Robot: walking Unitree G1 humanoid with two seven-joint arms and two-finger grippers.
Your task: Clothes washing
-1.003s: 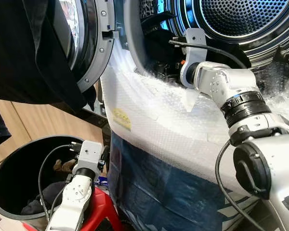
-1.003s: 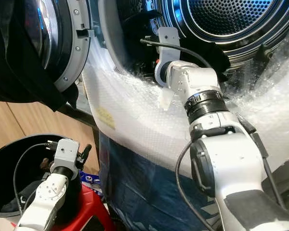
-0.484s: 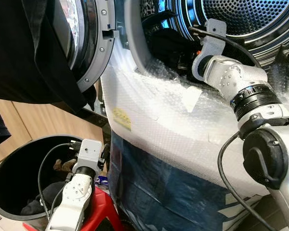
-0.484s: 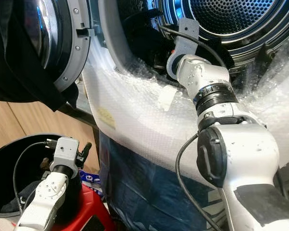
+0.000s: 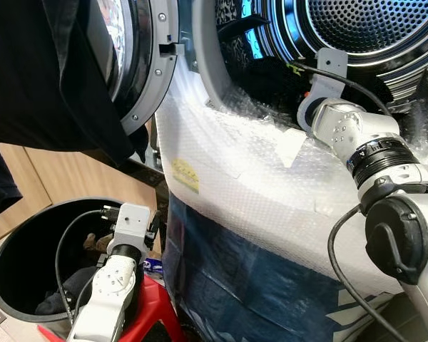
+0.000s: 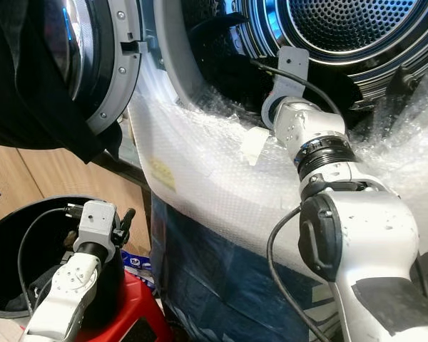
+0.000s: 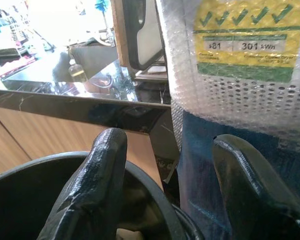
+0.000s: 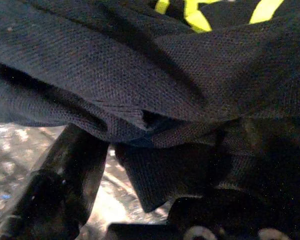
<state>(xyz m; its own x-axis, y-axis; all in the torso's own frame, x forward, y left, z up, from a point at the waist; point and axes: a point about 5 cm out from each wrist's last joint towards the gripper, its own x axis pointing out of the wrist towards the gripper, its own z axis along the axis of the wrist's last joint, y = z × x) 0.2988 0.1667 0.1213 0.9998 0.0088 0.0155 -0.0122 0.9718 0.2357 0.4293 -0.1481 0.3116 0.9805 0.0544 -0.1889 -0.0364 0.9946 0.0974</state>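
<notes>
The washing machine's steel drum stands open, its door swung to the left. My right arm reaches over the rim into the drum, where dark clothes lie at the mouth. In the right wrist view my right gripper is open, and a navy cloth with yellow marks drapes over and between its fingers. My left gripper is open and holds nothing, just above the rim of a black bin with clothes in it.
Bubble wrap covers the machine's front, with blue wrapping below it. A large black garment hangs over the door at the left. A red stool sits under my left arm. Wooden cabinets stand behind the bin.
My right arm has swung to the right. The left arm has stayed over the bin. The camera has shifted slightly.
</notes>
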